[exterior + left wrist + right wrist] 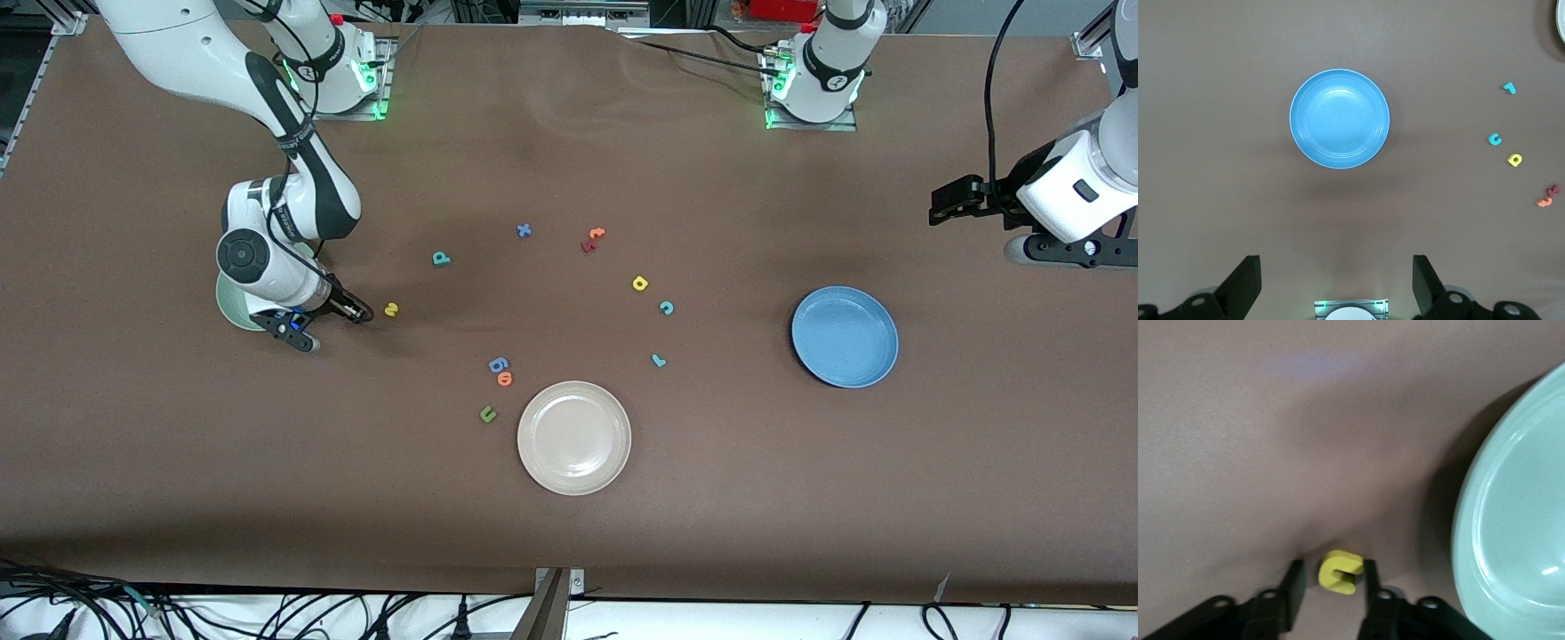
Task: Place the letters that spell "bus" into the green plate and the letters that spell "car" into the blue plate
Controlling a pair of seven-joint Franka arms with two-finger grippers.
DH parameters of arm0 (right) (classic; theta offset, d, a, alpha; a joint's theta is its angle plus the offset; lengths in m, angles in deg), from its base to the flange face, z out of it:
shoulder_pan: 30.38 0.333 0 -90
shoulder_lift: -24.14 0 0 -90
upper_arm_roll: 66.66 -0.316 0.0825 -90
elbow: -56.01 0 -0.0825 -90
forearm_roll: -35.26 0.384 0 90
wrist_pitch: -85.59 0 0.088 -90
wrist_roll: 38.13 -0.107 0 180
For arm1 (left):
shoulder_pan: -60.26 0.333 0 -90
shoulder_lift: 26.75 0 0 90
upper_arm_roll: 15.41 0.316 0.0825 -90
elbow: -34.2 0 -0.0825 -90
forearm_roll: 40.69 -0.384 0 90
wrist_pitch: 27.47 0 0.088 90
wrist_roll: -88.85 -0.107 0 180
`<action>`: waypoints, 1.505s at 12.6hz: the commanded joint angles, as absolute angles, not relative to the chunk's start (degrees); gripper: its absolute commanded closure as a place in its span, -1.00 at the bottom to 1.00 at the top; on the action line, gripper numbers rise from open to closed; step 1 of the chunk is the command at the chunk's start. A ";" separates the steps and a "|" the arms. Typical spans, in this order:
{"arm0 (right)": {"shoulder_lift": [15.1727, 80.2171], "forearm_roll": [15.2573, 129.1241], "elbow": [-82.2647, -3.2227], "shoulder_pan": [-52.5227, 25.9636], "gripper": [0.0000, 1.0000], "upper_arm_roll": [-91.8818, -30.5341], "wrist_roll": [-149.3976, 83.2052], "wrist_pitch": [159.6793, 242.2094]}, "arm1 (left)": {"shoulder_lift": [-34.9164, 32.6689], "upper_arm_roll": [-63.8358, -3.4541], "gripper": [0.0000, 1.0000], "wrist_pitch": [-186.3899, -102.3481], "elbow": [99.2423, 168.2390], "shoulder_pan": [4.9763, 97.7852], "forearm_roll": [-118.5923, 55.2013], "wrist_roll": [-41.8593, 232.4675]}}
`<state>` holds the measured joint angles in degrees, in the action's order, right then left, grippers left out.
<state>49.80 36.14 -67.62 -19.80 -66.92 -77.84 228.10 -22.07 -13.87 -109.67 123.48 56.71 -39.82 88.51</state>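
My right gripper (357, 312) (1333, 581) is low over the table beside the green plate (229, 313) (1511, 520), closing. The yellow "u" (1340, 572) lies between its fingers, touching one, with a gap to the other. A yellow "s" (390, 309) lies just past the fingertips, and the teal "b" (441, 258) is farther from the camera. The yellow "a" (640, 284) (1515, 159), teal "c" (666, 308) (1495, 139) and teal "r" (658, 360) (1509, 87) lie mid-table. The blue plate (845, 336) (1339, 119) is empty. My left gripper (947, 203) (1337, 283) waits open, high up.
A cream plate (573, 437) sits nearest the camera. Beside it lie a green "u" (487, 413), an orange "o" (505, 379) and a blue "g" (498, 364). A blue "x" (524, 230) and red and orange letters (591, 240) (1549, 197) lie toward the bases.
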 commanded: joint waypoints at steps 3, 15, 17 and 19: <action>49.55 35.17 -68.00 -20.18 0.98 -67.01 -76.98 228.24 | -21.03 -13.83 -1.00 -109.03 122.27 56.56 -39.28 89.20; 43.20 35.17 -61.13 -20.18 0.93 -52.07 -49.57 203.95 | -19.89 -14.00 -1.00 -110.60 124.89 56.57 -38.75 89.12; 45.14 35.26 -64.64 -20.97 0.93 -52.07 -48.33 210.62 | -20.07 -16.63 -1.00 -113.42 127.71 56.65 -38.75 89.64; 46.72 35.34 -65.97 -21.15 0.91 -52.07 -47.10 213.64 | -20.24 -18.91 -1.00 -116.49 130.60 56.65 -38.75 92.79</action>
<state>46.28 35.53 -64.56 -20.97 -51.85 -48.66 211.34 -19.43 -17.00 -113.77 127.64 56.62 -39.79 90.39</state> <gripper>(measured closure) 0.736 0.000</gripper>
